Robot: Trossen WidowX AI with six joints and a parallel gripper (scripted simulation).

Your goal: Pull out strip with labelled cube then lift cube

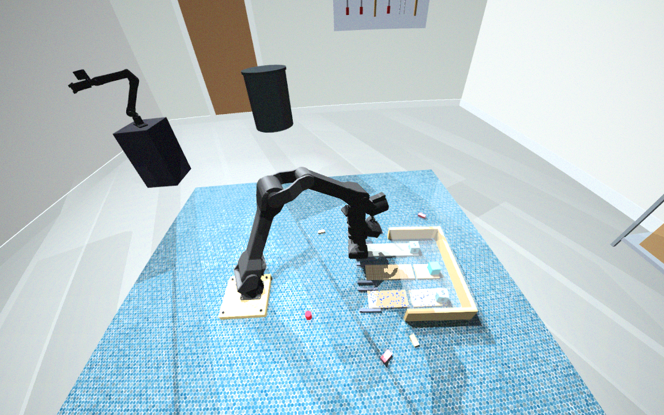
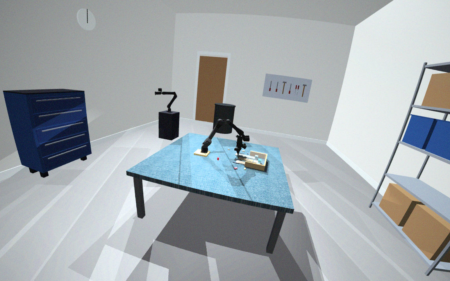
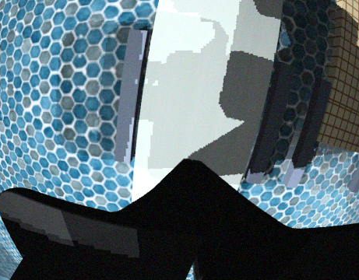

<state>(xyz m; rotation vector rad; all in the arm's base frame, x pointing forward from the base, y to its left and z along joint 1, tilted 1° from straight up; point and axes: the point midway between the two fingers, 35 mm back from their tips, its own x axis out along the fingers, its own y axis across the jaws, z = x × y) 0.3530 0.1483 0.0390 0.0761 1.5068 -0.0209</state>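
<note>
My gripper (image 1: 358, 256) (image 3: 189, 168) is shut with nothing between its fingertips. It points down at the near end of the far, plain pale strip (image 1: 392, 250) (image 3: 183, 93); whether it touches cannot be told. That strip looks unbroken and bears a pale cube (image 1: 414, 247) at its far end; its marking is unreadable. The middle tan grid strip (image 1: 376, 272) (image 3: 344, 97) has a gap before its end piece, where a teal cube (image 1: 433, 268) sits. The near speckled strip (image 1: 387, 299) is also split, with a pale cube (image 1: 442, 295) on its farther piece (image 1: 422, 297).
A wooden frame (image 1: 450, 257) (image 2: 255, 166) surrounds the cube ends, open toward the arm. Dark guide rails (image 1: 370, 310) (image 3: 129, 93) flank the strips. A red cylinder (image 1: 308, 315), a pink block (image 1: 386, 356), a tan block (image 1: 414, 340) and a cream block (image 1: 321, 231) lie around.
</note>
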